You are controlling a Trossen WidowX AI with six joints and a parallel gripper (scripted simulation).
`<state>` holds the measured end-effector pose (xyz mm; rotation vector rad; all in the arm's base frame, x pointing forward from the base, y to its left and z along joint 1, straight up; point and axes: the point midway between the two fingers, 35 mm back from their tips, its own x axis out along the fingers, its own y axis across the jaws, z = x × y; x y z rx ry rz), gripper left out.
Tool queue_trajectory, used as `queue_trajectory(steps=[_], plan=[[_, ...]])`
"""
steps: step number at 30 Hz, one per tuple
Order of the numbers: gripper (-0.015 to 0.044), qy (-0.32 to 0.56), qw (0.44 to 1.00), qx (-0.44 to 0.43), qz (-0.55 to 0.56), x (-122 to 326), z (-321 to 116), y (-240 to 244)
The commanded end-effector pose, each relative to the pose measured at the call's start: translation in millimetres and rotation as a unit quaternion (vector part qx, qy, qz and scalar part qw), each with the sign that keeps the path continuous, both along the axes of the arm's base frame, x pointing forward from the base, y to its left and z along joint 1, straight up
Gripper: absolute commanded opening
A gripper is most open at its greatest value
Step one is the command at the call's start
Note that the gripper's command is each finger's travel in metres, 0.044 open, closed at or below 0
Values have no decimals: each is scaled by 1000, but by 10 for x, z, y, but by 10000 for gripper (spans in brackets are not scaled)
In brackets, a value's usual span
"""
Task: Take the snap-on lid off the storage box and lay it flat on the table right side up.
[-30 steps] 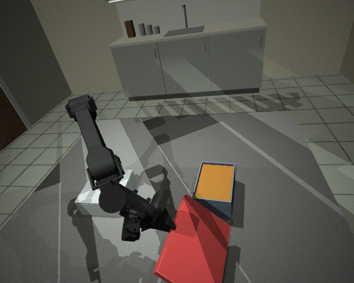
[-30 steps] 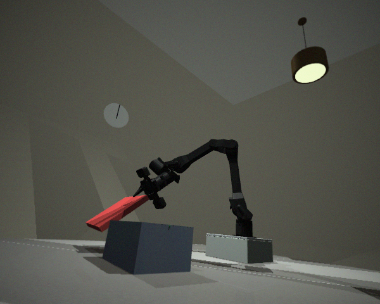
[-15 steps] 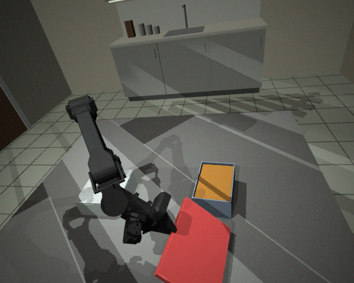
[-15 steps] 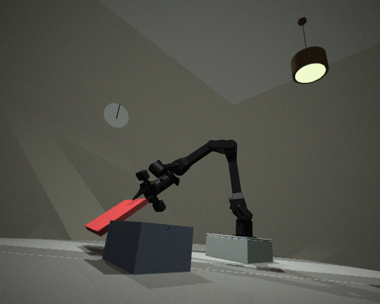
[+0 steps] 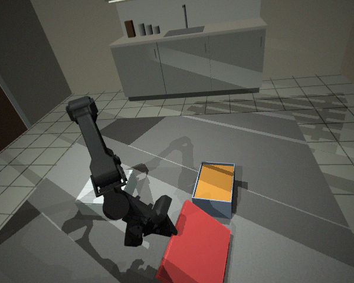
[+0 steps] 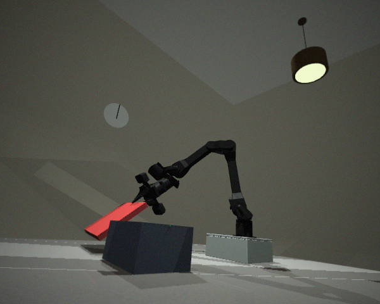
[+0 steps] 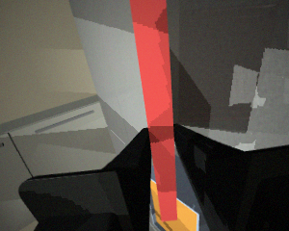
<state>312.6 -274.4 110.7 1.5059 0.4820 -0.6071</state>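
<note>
The red lid (image 5: 198, 243) (image 6: 115, 217) (image 7: 154, 82) is off the box and held in the air, tilted, with its far end lower than the gripped edge in the exterior view. My gripper (image 5: 174, 233) (image 6: 133, 202) (image 7: 160, 131) is shut on one edge of the lid; the wrist view shows that edge between the two fingers. The storage box (image 5: 216, 207) (image 6: 164, 248) is blue-grey, stands upright and open, and shows an orange inside. In the top view the lid is in front of the box, its corner overlapping the box's near side in the picture.
The arm stands on a pale block (image 5: 87, 194) (image 6: 226, 248) to the left of the box in the top view. The grey table top (image 5: 262, 146) carries shadows and light stripes. A kitchen counter (image 5: 186, 66) stands beyond the table's far edge.
</note>
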Motion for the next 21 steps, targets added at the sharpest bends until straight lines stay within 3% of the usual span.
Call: queue_trajectory(steps=[1,21], plan=[[0,-4,1000,-2,4,7,-26,5],[0,-4,1000,-2,4,8,-187,1]])
